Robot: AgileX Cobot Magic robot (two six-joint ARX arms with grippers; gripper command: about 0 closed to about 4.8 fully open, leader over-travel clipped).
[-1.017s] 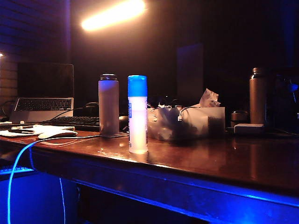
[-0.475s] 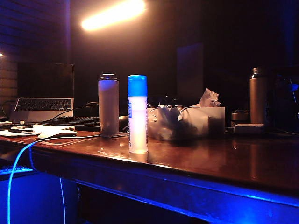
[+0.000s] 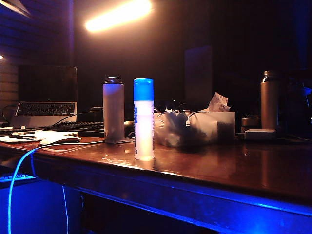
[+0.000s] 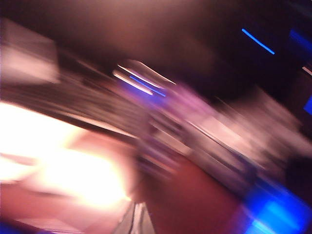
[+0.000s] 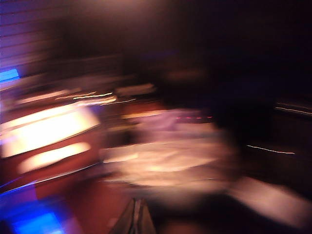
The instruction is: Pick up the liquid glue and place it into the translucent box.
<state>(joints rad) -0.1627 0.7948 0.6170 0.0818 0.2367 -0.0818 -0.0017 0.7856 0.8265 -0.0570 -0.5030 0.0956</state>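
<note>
The liquid glue (image 3: 144, 119) stands near the table (image 3: 219, 170) front edge, open tabletop to its right. The grey flask (image 3: 113, 109) crowds its left; the translucent box (image 3: 195, 127) (cables, paper above its rim) sits behind-right.

Dim room, warm overhead glare, blue glow, wrist views blurred
</note>
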